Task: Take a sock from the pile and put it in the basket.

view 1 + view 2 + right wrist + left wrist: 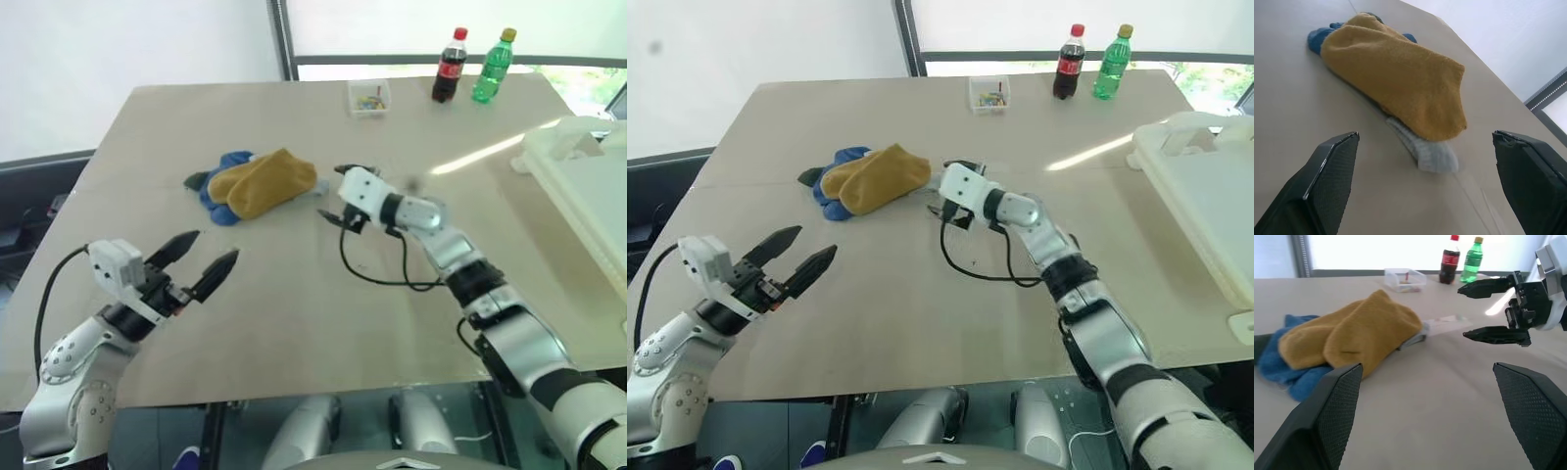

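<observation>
Big tan table (294, 323) under everything. Pale white basket (1205, 196) at table's right edge – thick rounded rim, well apart from the socks. Right arm stretched across table centre, right gripper (338, 199) level w/ fingers apart, nothing between them, tips just beside the pile on its right side; black cable looping under the wrist. Left gripper (201, 259) near the front left, above the table, 2 black fingers (217, 272) spread wide, empty, aimed toward the pile but well apart from it.

Pile (257, 182) left of table centre: mustard-yellow sock (1400, 78) on top, folded in 2 lobes as seen from left wrist cam; blue socks (1288, 372) underneath and sticking out on the far-left side; light grey sock (1430, 152) poking out from under the yellow one on the side facing the right gripper; dark bit (196, 180) at pile's left end – colour hard to tell.

Far edge: green bottle (493, 67) & cola bottle (450, 66) upright, just beside each other. Small clear box (369, 97) w/ coloured bits left of the bottles, near the far edge.
</observation>
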Robot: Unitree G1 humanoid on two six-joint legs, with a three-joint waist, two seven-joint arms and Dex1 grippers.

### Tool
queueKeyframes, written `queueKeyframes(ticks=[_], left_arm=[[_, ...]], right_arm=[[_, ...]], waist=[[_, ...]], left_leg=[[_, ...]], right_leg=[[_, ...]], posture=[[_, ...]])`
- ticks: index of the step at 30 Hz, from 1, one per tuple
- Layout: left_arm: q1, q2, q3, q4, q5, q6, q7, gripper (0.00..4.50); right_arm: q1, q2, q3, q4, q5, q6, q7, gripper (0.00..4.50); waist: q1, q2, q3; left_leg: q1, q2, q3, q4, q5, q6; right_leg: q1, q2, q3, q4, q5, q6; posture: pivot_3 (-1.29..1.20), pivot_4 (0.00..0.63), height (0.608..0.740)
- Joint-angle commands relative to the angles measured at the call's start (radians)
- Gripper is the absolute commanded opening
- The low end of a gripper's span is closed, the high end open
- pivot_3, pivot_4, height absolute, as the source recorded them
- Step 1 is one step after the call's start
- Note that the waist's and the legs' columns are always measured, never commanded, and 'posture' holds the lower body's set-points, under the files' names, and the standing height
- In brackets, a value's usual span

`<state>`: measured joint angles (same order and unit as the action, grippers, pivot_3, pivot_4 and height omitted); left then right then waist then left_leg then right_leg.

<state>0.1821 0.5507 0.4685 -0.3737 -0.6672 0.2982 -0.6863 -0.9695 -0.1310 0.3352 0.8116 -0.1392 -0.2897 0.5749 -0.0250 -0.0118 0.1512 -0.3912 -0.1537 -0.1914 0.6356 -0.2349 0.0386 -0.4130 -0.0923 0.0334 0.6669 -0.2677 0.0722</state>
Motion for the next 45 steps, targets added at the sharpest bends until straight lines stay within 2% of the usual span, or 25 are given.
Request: queueKeyframes(ticks=[1, 4, 9, 13, 18, 24, 27, 34, 37, 42, 45], left_arm=[[-0.024, 0.007, 0.003, -0.072, 0.059, 0.013, 0.104, 4.50], [-0.098, 0.045, -0.077, -0.099, 0.170, 0.085, 0.212, 4.50], [-0.272, 0.119, -0.222, -0.050, 0.309, 0.175, 0.269, 4.50], [-0.421, 0.208, -0.452, 0.078, 0.612, 0.051, 0.269, 4.50], [-0.570, 0.196, -0.619, 0.255, 0.827, -0.063, 0.296, 4.50], [-0.635, 0.118, -0.666, 0.355, 0.876, -0.153, 0.287, 4.50], [-0.653, 0.107, -0.674, 0.384, 0.903, -0.179, 0.282, 4.50], [-0.731, 0.081, -0.743, 0.464, 1.113, -0.179, 0.366, 4.50], [-0.746, 0.046, -0.770, 0.494, 1.207, -0.124, 0.419, 4.50], [-0.781, -0.035, -0.805, 0.570, 1.256, -0.110, 0.449, 4.50], [-0.804, -0.072, -0.814, 0.617, 1.271, -0.112, 0.460, 3.68]], right_arm=[[-0.017, 0.020, -0.054, 0.010, 0.056, -0.097, 0.036, 4.47], [0.081, -0.006, -0.081, -0.164, 0.171, -0.070, 0.183, 4.47], [0.269, -0.100, -0.111, -0.552, 0.273, 0.113, 0.257, 4.47], [0.416, -0.181, -0.147, -0.843, 0.336, 0.286, 0.242, 4.47], [0.540, -0.239, -0.224, -1.072, 0.405, 0.448, 0.180, 4.47], [0.707, -0.315, -0.350, -1.307, 0.469, 0.566, 0.113, 4.47], [0.767, -0.339, -0.391, -1.374, 0.492, 0.602, 0.088, 4.47], [0.835, -0.353, -0.399, -1.480, 0.526, 0.645, 0.056, 4.47], [0.834, -0.352, -0.394, -1.484, 0.522, 0.648, 0.043, 4.47], [0.822, -0.355, -0.389, -1.469, 0.514, 0.640, 0.036, 4.47], [0.816, -0.355, -0.385, -1.463, 0.509, 0.635, 0.035, 4.50]], waist=[[0.000, 0.000, 0.000], [0.004, 0.000, 0.000], [0.011, 0.000, 0.000], [0.012, 0.001, 0.000], [0.007, 0.001, 0.000], [0.015, 0.000, 0.000], [0.013, 0.000, 0.000], [0.013, 0.000, 0.000], [0.014, 0.000, 0.000], [0.016, -0.001, 0.000], [0.016, -0.001, 0.000]], left_leg=[[0.000, 0.000, 0.000, 0.000, 0.000, 0.000], [0.000, 0.000, -0.001, 0.000, 0.000, 0.000], [0.000, 0.000, -0.002, 0.001, 0.000, 0.000], [0.000, 0.000, 0.000, 0.001, 0.000, -0.001], [0.000, 0.002, 0.004, 0.000, -0.001, -0.001], [-0.003, 0.001, 0.004, 0.001, -0.001, -0.001], [-0.004, 0.001, 0.004, 0.002, -0.001, -0.001], [-0.003, 0.001, 0.005, 0.004, -0.001, -0.001], [-0.003, 0.000, 0.005, 0.006, -0.001, -0.001], [-0.004, 0.000, 0.005, 0.008, -0.001, -0.001], [-0.005, 0.000, 0.004, 0.010, -0.001, -0.001]], right_leg=[[0.000, 0.000, 0.000, 0.000, 0.000, 0.000], [0.000, 0.001, 0.000, 0.000, 0.000, -0.001], [0.000, 0.001, 0.000, 0.002, 0.001, 0.000], [-0.001, 0.001, 0.002, 0.003, 0.001, 0.000], [-0.004, -0.001, 0.007, 0.005, 0.001, 0.000], [-0.006, -0.002, 0.007, 0.005, 0.001, 0.000], [-0.006, -0.002, 0.007, 0.005, 0.001, 0.000], [-0.005, -0.002, 0.007, 0.009, 0.001, 0.001], [-0.005, -0.003, 0.007, 0.009, 0.002, 0.002], [-0.005, -0.002, 0.006, 0.010, 0.002, 0.003], [-0.005, -0.002, 0.005, 0.011, 0.002, 0.003]], posture=[[0.00, 0.150, 0.740], [0.00, 0.150, 0.740], [0.00, 0.150, 0.740], [0.00, 0.150, 0.740], [0.00, 0.150, 0.740], [0.00, 0.150, 0.740], [0.00, 0.150, 0.740], [0.00, 0.150, 0.740], [0.00, 0.150, 0.740], [0.00, 0.150, 0.740], [0.00, 0.150, 0.740]])
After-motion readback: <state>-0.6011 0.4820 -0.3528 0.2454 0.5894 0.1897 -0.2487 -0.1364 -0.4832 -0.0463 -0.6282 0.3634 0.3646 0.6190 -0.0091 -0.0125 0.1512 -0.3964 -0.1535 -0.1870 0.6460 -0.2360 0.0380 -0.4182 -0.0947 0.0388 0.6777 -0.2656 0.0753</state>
